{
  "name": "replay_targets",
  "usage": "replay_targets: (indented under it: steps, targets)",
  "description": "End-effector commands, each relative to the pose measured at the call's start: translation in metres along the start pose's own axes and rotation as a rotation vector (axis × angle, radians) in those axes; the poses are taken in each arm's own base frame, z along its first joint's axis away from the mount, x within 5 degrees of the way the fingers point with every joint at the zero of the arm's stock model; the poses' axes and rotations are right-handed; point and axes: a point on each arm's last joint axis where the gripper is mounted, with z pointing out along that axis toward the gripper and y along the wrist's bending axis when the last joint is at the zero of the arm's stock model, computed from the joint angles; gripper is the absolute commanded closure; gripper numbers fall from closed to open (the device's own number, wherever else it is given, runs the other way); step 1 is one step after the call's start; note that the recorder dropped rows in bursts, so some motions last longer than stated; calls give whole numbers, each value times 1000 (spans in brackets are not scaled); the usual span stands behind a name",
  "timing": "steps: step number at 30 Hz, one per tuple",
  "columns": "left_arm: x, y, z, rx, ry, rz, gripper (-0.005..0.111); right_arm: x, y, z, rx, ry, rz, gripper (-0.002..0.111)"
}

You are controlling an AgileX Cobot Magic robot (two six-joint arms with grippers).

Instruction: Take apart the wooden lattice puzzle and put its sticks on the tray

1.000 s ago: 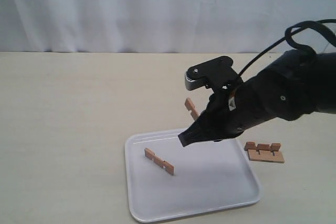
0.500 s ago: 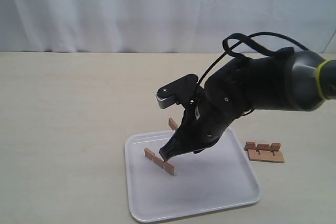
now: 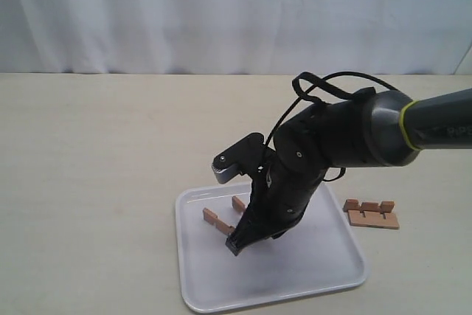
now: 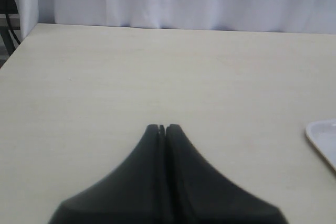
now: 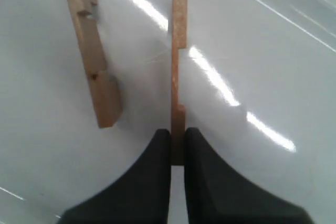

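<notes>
Right pincer [image 5: 177, 134] grips a flat light-brown notched wooden stick [image 5: 179, 45] by one end, over the white rectangular plastic tray [image 3: 324, 271] where a second stick [image 5: 92, 51] lies. Left pincer [image 4: 161, 128] is closed on nothing. In the exterior view the arm [image 3: 354, 138] hides most of the held stick; other wooden lattice pieces [image 3: 372, 214] rest on the beige counter [image 3: 88, 153].
</notes>
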Motion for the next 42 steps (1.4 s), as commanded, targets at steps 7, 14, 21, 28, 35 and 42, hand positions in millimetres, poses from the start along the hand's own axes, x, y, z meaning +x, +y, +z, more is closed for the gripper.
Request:
replay_targets:
  steps: [7, 14, 21, 28, 35, 42]
  targets:
    - [0, 0, 0, -1, -2, 2, 107, -2, 2, -2, -14, -6, -20, 102]
    - [0, 0, 0, -3, -6, 7, 107, -3, 1, -5, -13, -15, -16, 62]
    - [0, 0, 0, -3, -4, 7, 107, -7, -1, -38, -5, -101, -9, 51]
    - [0, 0, 0, -3, -4, 7, 107, -2, -7, -91, 45, -198, -11, 51]
    - [0, 0, 0, -3, -4, 7, 107, 15, -24, -118, 189, -131, -12, 51]
    - [0, 0, 0, -3, -4, 7, 107, 33, -60, -120, 223, -44, 108, 51]
